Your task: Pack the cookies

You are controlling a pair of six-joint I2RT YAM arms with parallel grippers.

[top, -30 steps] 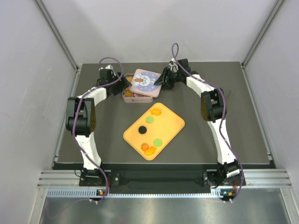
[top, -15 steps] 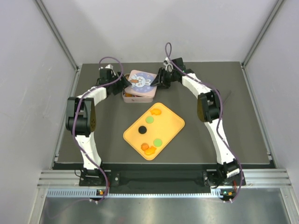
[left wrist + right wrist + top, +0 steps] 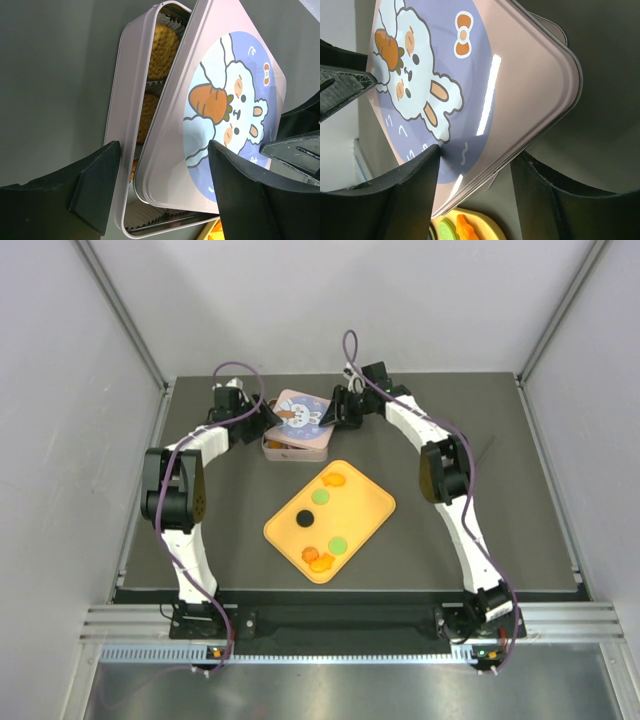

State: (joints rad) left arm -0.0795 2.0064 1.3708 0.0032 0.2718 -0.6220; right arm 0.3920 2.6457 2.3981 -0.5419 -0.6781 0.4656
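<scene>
Cookies (image 3: 322, 560) on tray (image 3: 366, 506) — right hand (image 3: 334, 412) apart, clasping lid (image 3: 305, 410).

Even, diffuse light is falling from overhead. The top view is reading sharp and bright, the cookies (image 3: 321, 496) are showing clean colour, and only soft shadows are lying on the dark table (image 3: 500, 530). In the right wrist view a white glare streak is running across the tin lid (image 3: 520, 80).

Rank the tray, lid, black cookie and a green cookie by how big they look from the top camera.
1. tray
2. lid, clearly smaller
3. black cookie and green cookie: they look alike, so no ranking between them.
</scene>
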